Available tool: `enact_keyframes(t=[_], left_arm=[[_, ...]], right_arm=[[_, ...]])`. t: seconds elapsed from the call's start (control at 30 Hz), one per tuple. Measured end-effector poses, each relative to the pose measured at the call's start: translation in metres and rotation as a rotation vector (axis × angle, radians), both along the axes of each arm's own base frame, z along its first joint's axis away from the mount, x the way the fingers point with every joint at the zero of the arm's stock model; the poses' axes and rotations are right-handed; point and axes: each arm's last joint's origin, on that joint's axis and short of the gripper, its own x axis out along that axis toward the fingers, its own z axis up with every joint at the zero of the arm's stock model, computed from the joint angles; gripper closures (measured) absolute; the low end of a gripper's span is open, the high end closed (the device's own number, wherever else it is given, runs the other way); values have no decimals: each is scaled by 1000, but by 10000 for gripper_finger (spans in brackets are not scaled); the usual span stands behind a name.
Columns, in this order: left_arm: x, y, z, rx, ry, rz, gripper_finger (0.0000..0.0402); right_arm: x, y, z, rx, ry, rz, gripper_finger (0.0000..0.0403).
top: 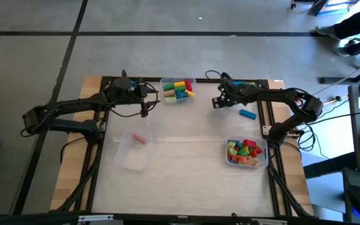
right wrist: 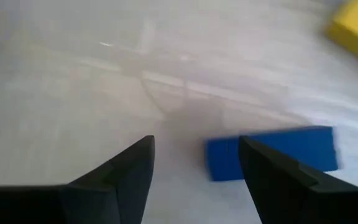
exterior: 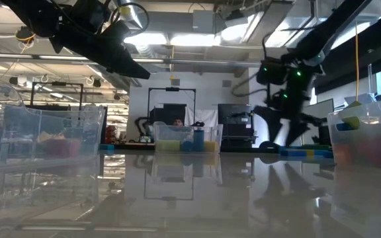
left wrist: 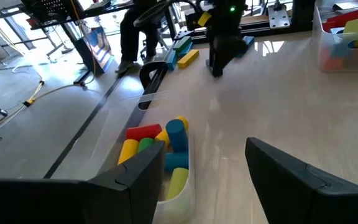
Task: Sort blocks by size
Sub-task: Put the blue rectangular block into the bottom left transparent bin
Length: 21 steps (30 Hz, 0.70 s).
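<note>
Blue block lies just beyond the right end effector, spread wide, empty.

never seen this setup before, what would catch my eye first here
Three clear bins of bright blocks: a full bin at the table's right front, one bin at the far edge, and a near-empty bin with one pink block. The open right gripper hangs beside a loose blue block; the open left gripper is by the far bin.
</note>
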Motion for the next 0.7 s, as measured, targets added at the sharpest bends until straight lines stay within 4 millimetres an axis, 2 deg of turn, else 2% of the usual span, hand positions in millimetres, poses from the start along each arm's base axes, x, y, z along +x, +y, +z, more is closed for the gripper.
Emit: enact_keyframes(t=[0.23,0.43,0.57,0.7], left_arm=[[0,0,0,2,0,-1,183],[0,0,0,0,0,0,183],[0,0,0,-3,3,0,183],[0,0,-1,-4,6,0,183]], right_arm=[[28,8,30,-83,-4,133,171],[31,5,62,-117,161,385,171],[25,6,65,-159,345,604,171],[22,7,62,-153,443,737,171]])
